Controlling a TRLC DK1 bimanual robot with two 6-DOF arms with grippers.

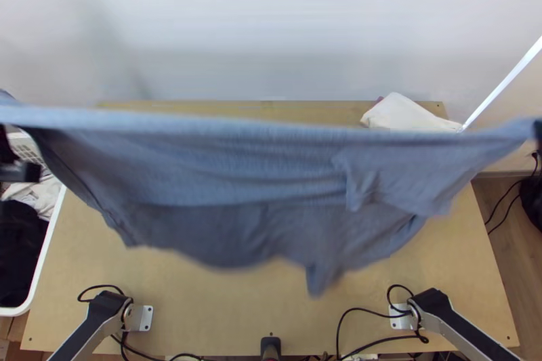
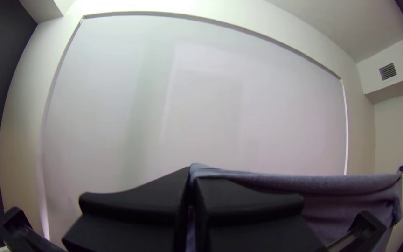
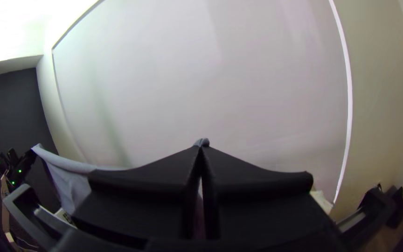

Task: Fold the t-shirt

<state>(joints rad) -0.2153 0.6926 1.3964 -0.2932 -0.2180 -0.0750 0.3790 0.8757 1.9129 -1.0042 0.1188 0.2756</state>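
In the top view the blue-grey t-shirt (image 1: 237,171) hangs stretched across the air above the light table (image 1: 223,307), its upper edge nearly straight and its lower part loose and uneven. At that view's left edge is part of my left gripper (image 1: 24,171), and at the right edge my right gripper (image 1: 538,129) by the shirt's corner. In the left wrist view my left gripper (image 2: 192,173) is shut on one upper corner of the shirt (image 2: 350,184). My right gripper (image 3: 201,149), in the right wrist view, pinches the opposite corner, with the shirt (image 3: 71,177) stretching away toward the left arm.
A white basket (image 1: 49,232) with dark and pale cloths stands off the table's left side. White cloth (image 1: 406,116) lies at the far right of the table, near a slanting white strip (image 1: 505,83). Black cables (image 1: 366,310) run along the near edge by the arm bases.
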